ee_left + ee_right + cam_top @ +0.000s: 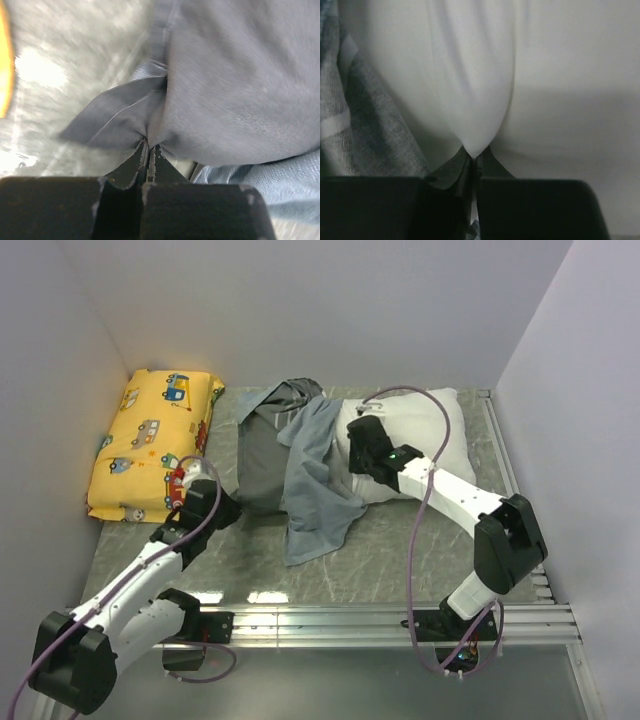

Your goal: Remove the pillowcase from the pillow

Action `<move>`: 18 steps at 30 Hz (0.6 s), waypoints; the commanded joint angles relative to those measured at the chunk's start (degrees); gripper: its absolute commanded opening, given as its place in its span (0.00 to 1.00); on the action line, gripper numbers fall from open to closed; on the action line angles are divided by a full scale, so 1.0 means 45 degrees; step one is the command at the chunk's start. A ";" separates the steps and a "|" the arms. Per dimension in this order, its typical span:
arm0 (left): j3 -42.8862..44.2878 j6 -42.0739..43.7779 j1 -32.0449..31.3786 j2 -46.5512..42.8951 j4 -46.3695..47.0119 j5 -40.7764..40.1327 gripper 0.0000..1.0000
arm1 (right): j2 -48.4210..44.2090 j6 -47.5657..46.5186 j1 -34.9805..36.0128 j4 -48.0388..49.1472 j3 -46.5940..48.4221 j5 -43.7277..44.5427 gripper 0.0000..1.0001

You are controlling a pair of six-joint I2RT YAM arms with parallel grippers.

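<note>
1. The left gripper [148,145] has its jaws pressed together on a fold of the pillowcase [240,90]. The dark grey cloth gathers into a tight peak right at the fingertips. A flat flap of it sticks out to the left of the pinch.
2. Seen from above, that pinch sits at the near left corner of the dark bundle. The left arm reaches in from the near left of the table [400,550].
3. The right gripper [474,152] is closed too, nipping a tuck of the white pillow [545,75]. The white cloth draws down to a point between the fingertips.
4. In the right wrist view, striped grey cloth hangs just left of that pinch, beside the jaws and not in them.
5. The pillowcase lies in the middle of the table, covering the left part of the pillow. Its dark part is crumpled toward the back. Its lighter blue-grey inner side is turned out and spreads toward the near edge, lying flat on the tabletop.
6. The right part of the pillow is bare and lies toward the back right, with the right arm stretched across its near edge.
7. A purple cable [415,540] runs up from the right arm and loops over the pillow.
8. A yellow cushion [155,445] printed with cartoon vehicles lies along the left wall, near the dark bundle. I cannot tell whether the two touch.
</note>
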 commanded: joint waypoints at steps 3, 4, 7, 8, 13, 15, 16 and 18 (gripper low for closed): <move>0.1083 -0.0445 0.2860 -0.0997 -0.0192 -0.0097 0.00 | -0.0859 0.0404 -0.2428 -0.0036 -0.0745 -0.0227 0.00; 0.1122 -0.0562 0.3412 -0.1116 -0.0114 0.0466 0.00 | -0.1326 0.0423 -0.3166 -0.0055 -0.0805 -0.0267 0.00; 0.1746 -0.0486 0.5522 -0.1079 -0.0404 0.0803 0.01 | -0.1992 0.0345 -0.4339 -0.0367 -0.0689 -0.0423 0.00; 0.1941 -0.0407 0.6668 -0.0982 -0.0502 0.1017 0.00 | -0.2150 0.0326 -0.4654 -0.0465 -0.0669 -0.0482 0.00; 0.2392 -0.0407 0.9509 -0.0942 -0.0037 0.2870 0.00 | -0.2853 0.0462 -0.5243 -0.0427 -0.0903 -0.1123 0.00; 0.2547 -0.0291 0.9609 -0.0592 0.0140 0.3749 0.01 | -0.2893 0.0463 -0.5069 -0.0310 -0.1000 -0.1554 0.00; 0.2529 -0.0154 0.9551 -0.0494 0.0238 0.4043 0.01 | -0.2893 0.0462 -0.4913 -0.0309 -0.1001 -0.1518 0.00; 0.2277 0.0041 0.9337 -0.0356 0.0647 0.4628 0.00 | -0.2874 0.0326 -0.4175 -0.0406 -0.1001 -0.1206 0.00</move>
